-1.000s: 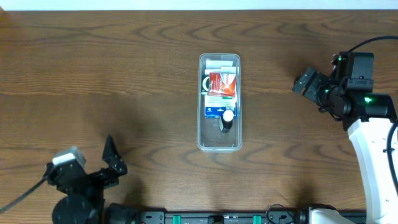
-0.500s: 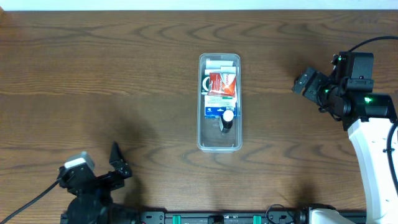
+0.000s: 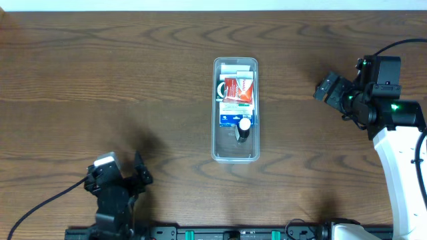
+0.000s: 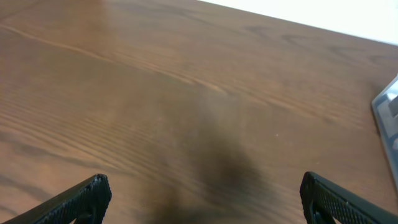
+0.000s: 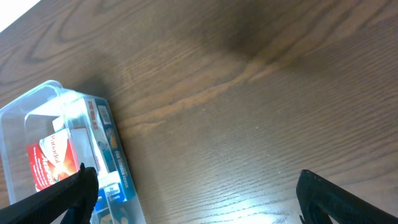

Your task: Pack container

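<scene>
The clear plastic container [image 3: 235, 150] stands upright at the table's middle. Inside it lie a red packet [image 3: 238, 89], a blue-and-white carton [image 3: 233, 117], a small dark bottle with a white cap [image 3: 244, 129] and white items at the far end. My left gripper [image 3: 135, 175] is open and empty near the front edge, far left of the container. My right gripper [image 3: 325, 89] is open and empty, right of the container. The right wrist view shows the container [image 5: 25, 109] with the red packet [image 5: 51, 160] and carton [image 5: 111, 163]. The left wrist view shows the container's corner [image 4: 387, 106].
The wooden table [image 3: 107, 87] spreads around the container. A white wall strip runs along the far edge [image 3: 213, 4]. A black rail with green clips lies at the front edge [image 3: 233, 233]. The right arm's white body [image 3: 400, 167] stands at the right side.
The left arm has swung right and come down lower, its gripper still open. The right arm and the container's contents have not moved.
</scene>
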